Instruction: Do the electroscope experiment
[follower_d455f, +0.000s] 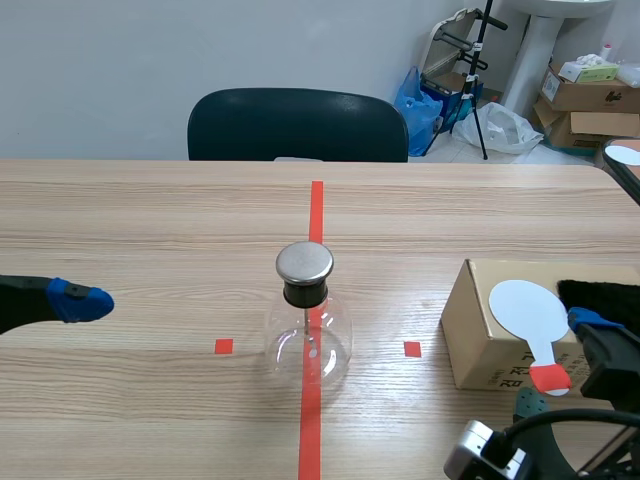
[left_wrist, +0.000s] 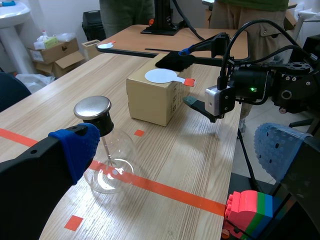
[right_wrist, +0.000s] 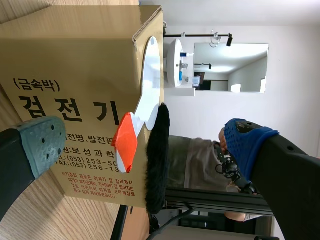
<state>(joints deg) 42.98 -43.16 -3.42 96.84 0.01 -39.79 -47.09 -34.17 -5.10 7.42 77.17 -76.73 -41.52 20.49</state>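
Left pincer (left_wrist: 177, 150) spread near flask (follower_d455f: 308, 340); right pincer (right_wrist: 145, 142) spread astride paddle handle (right_wrist: 125, 146).

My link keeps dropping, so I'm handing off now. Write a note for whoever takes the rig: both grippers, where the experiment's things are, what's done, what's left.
Left gripper: jaws open, empty, off to the side of the electroscope.
Right gripper: jaws open around the handle of the white paddle, no grip.
Electroscope: upright on the red centre line, metal cap on.
Paddle and black fur: on top of the cardboard box.
Done: right gripper lined up on the paddle.
Left: probably grip the paddle, rub it with the fur, bring it to the cap.
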